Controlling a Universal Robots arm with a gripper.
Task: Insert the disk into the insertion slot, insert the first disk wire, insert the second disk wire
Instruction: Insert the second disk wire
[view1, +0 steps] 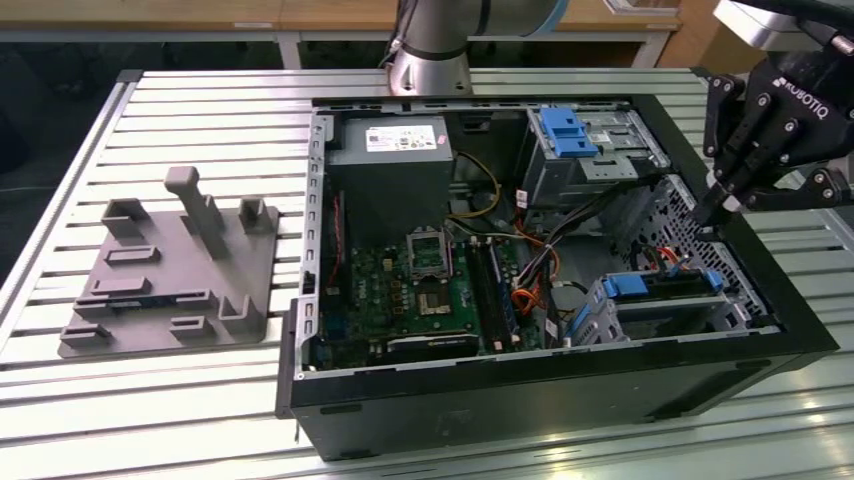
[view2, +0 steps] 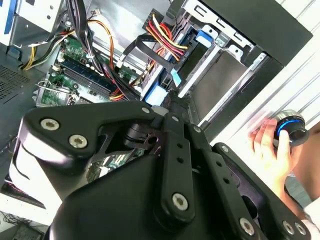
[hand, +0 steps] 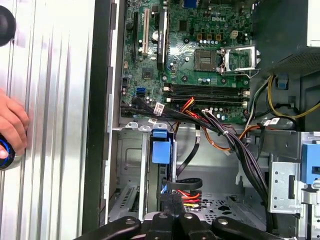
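Since the disk (view1: 657, 292) already sits in the slot (view1: 667, 312), its long axis along the cage, the tool (view1: 717, 208) hangs just above its wire end; it grips nothing.

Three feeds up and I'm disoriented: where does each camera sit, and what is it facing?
Exterior view: off the arm, above, looking down into the open computer case; shows the hand near the disk.
Second wrist view: on the arm, looking past the hand's black links at the disk.
First wrist view: on the arm, looking at the motherboard.
Both wrist views share the disk and a person's hand.
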